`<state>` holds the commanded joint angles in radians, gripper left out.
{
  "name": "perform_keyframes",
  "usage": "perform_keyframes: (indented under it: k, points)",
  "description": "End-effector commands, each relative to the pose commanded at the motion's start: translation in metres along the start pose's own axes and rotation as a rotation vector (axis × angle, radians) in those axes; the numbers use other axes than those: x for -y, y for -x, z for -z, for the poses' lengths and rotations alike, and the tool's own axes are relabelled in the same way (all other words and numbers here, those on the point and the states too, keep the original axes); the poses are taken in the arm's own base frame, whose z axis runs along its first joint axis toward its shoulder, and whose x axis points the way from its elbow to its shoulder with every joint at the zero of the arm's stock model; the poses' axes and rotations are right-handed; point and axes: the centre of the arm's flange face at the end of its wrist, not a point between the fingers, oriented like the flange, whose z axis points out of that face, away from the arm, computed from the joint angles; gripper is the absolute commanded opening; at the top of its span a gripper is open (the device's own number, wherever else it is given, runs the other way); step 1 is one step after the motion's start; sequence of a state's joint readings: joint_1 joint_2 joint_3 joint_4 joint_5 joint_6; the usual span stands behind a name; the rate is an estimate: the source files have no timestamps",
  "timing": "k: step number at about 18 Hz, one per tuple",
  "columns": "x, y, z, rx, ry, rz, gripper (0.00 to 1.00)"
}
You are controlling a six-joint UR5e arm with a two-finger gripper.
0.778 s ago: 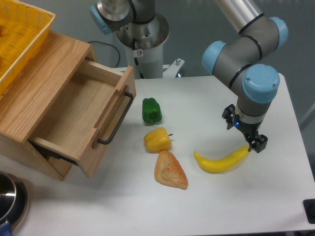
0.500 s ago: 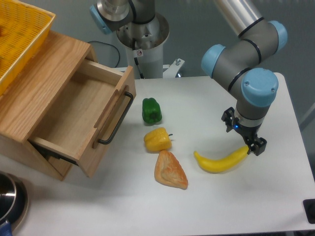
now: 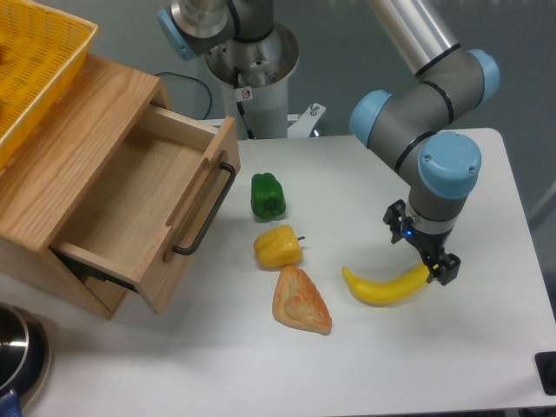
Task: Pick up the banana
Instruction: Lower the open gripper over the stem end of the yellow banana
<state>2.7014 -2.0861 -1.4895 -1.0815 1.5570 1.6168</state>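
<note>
The arm point(image 3: 426, 95) is reaching in from the far right corner of the white table point(image 3: 486, 347); its silver upper tube is slanting down to a grey elbow with blue caps, and the last grey link is turning straight down, so the wrist is pointing at the tabletop near the right edge. The gripper point(image 3: 421, 254) is hanging beneath a blue cap, well above the surface; its two black fingers point(image 3: 444, 269) are standing spread apart, one on the far side and one on the near side of the banana's right tip; whether the near finger is touching that tip or not, I cannot tell; the jaws are parted and not clamped on anything.

The banana point(image 3: 385, 287) is lying flat on the table toward the near right part of the surface, curving upward at both ends, its right end under the gripper and its left end pointing toward the pastry point(image 3: 301, 301); the pastry is lying just left of it, apart from it. A yellow bell pepper point(image 3: 278, 247) is sitting just beyond the pastry, and a green bell pepper point(image 3: 268, 195) farther back; at the left edge a wooden box is standing with its drawer point(image 3: 148, 204) pulled open.
</note>
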Motion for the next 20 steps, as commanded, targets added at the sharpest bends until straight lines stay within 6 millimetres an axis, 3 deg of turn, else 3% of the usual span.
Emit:
perform_keyframes:
  k: [7, 12, 17, 20]
  points:
    - [0.0, 0.012, -0.031, -0.015, -0.001, -0.001, 1.0]
    - [-0.013, 0.022, -0.051, -0.002, 0.004, 0.005, 1.0]
    - [-0.031, 0.026, -0.056, -0.003, 0.007, -0.05, 1.0]
    - [-0.06, 0.028, -0.067, -0.02, 0.006, -0.081, 1.0]
